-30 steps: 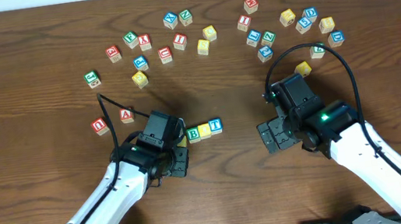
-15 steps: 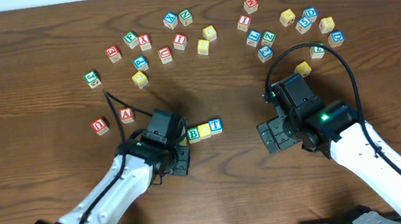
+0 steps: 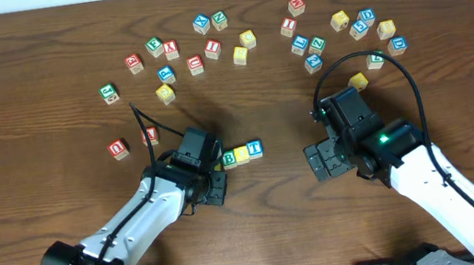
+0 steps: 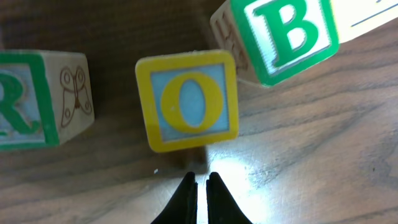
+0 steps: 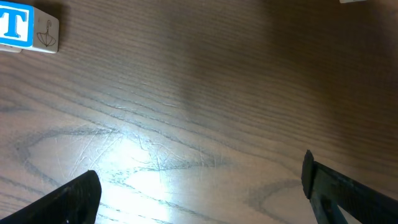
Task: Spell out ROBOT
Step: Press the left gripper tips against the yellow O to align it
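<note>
In the left wrist view a green-framed R cube, a yellow-framed O cube and a tilted green-framed B cube lie in a rough row. My left gripper is shut and empty, its tips just in front of the O cube. From overhead, the left gripper hides R and O; B, a yellow cube and the blue-framed T continue the row. My right gripper stands open over bare wood, with the T cube far off to its left.
Red-framed U and A cubes sit left of the left arm. Several loose cubes are scattered along the back, one group around and another around. A yellow cube lies just behind the right arm.
The left arm has swung a little, its gripper edging slightly right beside the row. The B, yellow and T cubes and the right arm have not moved.
</note>
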### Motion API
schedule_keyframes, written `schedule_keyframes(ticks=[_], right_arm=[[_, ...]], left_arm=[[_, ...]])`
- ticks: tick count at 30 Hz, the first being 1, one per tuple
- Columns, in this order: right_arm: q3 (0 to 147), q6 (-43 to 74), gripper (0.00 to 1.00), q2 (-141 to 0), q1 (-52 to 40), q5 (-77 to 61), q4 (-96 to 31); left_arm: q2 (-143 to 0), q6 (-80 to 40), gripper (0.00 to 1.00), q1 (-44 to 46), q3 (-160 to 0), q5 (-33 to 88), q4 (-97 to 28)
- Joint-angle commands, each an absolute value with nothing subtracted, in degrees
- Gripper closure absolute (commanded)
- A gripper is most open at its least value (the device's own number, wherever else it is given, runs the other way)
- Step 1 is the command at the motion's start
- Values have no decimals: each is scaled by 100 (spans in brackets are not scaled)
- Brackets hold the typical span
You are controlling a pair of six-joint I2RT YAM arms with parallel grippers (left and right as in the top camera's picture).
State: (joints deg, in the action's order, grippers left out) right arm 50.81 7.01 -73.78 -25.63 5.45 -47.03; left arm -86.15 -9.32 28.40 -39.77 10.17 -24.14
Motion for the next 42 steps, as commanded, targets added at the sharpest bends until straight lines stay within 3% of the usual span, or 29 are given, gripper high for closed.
schedule_keyframes(ticks=[1,42], right_arm=[[5043,766,1,-7406,-2558,607,-4696],[5043,766,1,-7406,-2558,607,-4696]], left_arm=[[-8624,-864,92,2818,-3922,939,-2405],[-8624,-624,92,2674,-3922,799,-2062]])
